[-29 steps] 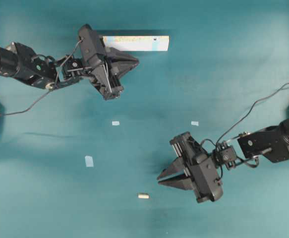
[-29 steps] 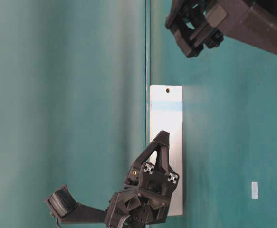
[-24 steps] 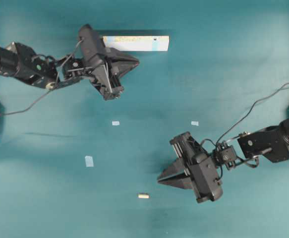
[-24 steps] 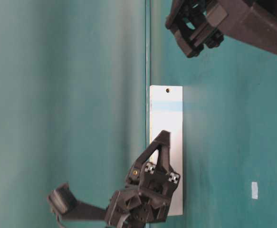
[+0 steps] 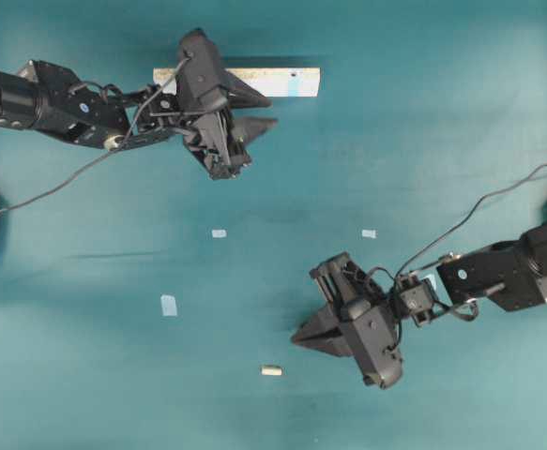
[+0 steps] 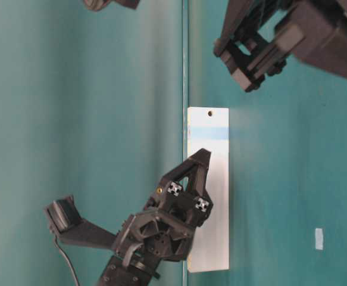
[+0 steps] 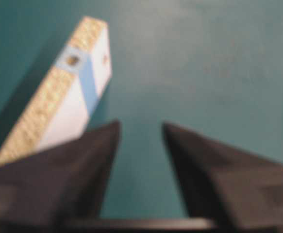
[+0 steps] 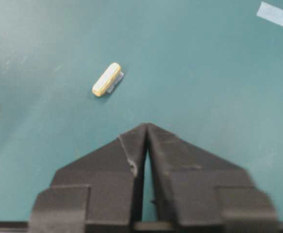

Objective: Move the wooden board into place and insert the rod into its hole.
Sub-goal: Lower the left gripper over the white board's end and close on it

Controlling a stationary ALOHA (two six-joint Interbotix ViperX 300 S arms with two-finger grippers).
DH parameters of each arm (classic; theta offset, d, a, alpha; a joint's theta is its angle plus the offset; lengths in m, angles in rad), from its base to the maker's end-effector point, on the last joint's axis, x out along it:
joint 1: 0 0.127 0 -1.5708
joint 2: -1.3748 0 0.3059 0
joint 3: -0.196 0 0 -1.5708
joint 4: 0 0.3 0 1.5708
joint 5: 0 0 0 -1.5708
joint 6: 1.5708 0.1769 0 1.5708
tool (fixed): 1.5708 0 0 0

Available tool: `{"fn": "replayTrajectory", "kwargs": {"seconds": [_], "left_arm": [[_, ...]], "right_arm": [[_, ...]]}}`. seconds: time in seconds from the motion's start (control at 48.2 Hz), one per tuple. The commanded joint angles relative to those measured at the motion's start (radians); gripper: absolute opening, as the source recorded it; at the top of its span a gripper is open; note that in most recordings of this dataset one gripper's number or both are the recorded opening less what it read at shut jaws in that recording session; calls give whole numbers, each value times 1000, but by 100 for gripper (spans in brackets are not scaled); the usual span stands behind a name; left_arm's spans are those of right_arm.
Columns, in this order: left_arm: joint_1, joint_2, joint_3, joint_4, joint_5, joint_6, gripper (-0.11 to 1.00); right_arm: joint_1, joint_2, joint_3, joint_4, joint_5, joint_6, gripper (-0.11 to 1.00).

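Teal table (image 5: 461, 112), filling every view. Two black arms over it in the overhead view: left arm (image 5: 57, 98) reaching in from the upper left edge, right arm (image 5: 498, 277) from the right edge, lower half.

Left gripper (image 5: 259, 108) in the upper middle of the overhead frame, fingers spread apart, one tip just below the wooden board's long edge, the other farther below. Same in the left wrist view: two dark fingers (image 7: 78, 165) wide apart, bare teal between them, board (image 7: 68, 107) rising to the upper left behind the left-hand finger. Contact with the board not clear from any view.

Right gripper (image 5: 296, 337) at lower centre-right of the overhead frame, pointing left, tips pressed together with nothing between them; right wrist view shows the fingertips (image 8: 136, 141) meeting at a point, only a thin slit behind.

Board lying flat near the top edge of the overhead frame, long axis left to right, pale face with a blue band near its right end. Small dark hole (image 5: 294, 71) near that right end; in the table-level view the hole (image 6: 209, 112) at the board's top end.

Rod (image 5: 271, 370) lying on its side at lower centre, left of and slightly below the right gripper's tips, apart from them. In the right wrist view, rod (image 8: 107, 79) up and left of the tips, tilted.

Small blue tape squares (image 5: 169, 305) scattered mid-table.
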Motion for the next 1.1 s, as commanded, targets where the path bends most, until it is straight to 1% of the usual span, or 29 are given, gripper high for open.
{"fn": "replayTrajectory", "kwargs": {"seconds": [0.0, 0.042, 0.062, 0.145, 0.187, 0.291, 0.519, 0.851, 1.079], "left_arm": [[8, -66, -32, 6, 74, 43, 66], [12, -83, -34, 6, 109, 74, 75], [14, -91, -32, 6, 129, 92, 78], [21, -123, -34, 6, 204, 153, 80], [26, -140, -32, 6, 235, 179, 81], [43, -179, -31, 6, 282, 212, 84], [86, -233, -34, 6, 296, 224, 90], [147, -189, -26, 6, 336, 276, 91], [178, -150, -26, 6, 336, 325, 91]], "right_arm": [[2, -31, -15, -3, 6, 2, 27], [2, -32, -15, -3, 11, 2, 39], [2, -32, -15, -3, 15, 2, 45], [2, -35, -17, -3, 29, 3, 70], [2, -37, -17, -3, 37, 3, 76], [2, -37, -17, -3, 48, 3, 75], [2, -38, -17, -3, 51, 3, 76], [2, -37, -17, -3, 64, 3, 76], [2, -37, -17, -3, 64, 3, 76]]}}
